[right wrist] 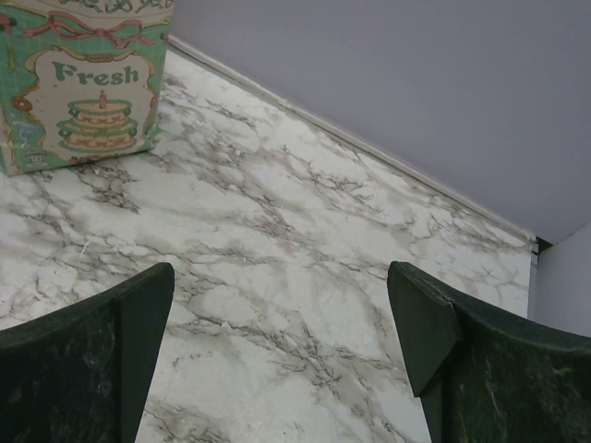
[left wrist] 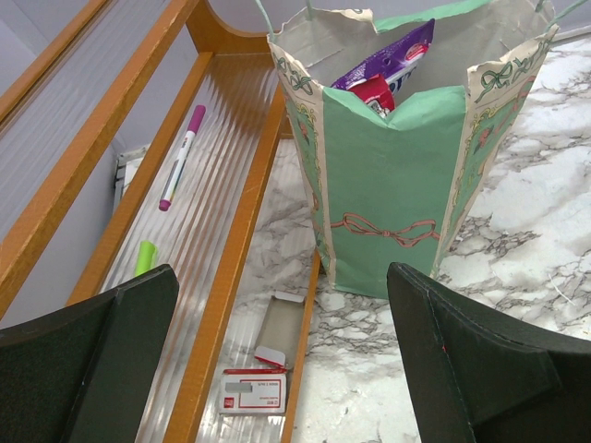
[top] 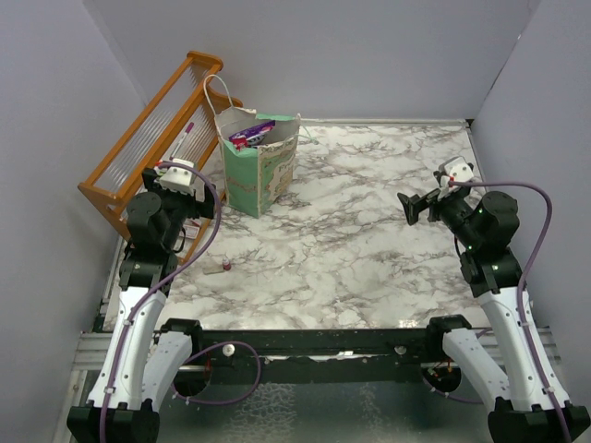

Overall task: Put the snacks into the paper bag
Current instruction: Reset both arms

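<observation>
Where the paper bag (left wrist: 388,185) stands upright, purple and red snacks (left wrist: 388,66) inside

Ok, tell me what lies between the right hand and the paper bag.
Only bare marble tabletop separates right hand and paper bag; the top and right wrist views both show it.

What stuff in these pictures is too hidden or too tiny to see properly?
- Top view: how many snacks are in the paper bag; its walls hide all but the top ones.
- Top view: the little red thing on the table is too small to identify.
- Right wrist view: the bag's top is cut off by the picture edge.
</observation>
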Controlling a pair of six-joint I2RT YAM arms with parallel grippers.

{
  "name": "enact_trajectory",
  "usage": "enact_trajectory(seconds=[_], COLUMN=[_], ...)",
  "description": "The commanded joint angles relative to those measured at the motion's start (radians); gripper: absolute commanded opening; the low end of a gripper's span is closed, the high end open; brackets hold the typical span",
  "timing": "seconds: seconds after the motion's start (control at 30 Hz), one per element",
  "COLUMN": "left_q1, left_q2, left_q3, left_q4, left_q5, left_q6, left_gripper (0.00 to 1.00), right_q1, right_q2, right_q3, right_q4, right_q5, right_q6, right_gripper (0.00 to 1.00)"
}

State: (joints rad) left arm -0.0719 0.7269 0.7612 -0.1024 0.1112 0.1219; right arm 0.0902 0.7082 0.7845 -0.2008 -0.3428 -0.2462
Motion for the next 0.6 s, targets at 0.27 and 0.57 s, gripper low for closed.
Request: enact_trajectory(seconds=[0.27, 0.57], left_q1=[0.006, 0.006], left_q2=[-0.015, -0.014], left_q3=[0.02, 0.014], left_q4=[-0.037, -0.044], left_q5=[0.009, -0.008], left_q6=[0.006, 0.012], left_gripper=[0.99, 0.99], right_q1=[-0.006, -0.009], right_q2=[-0.051, -0.039], right_q3=[-0.014, -0.011], right_q4=[-0.023, -0.034], right_q5=[0.038, 0.01], right_q6=[-0.023, -0.022], right_gripper=[0.99, 0.99])
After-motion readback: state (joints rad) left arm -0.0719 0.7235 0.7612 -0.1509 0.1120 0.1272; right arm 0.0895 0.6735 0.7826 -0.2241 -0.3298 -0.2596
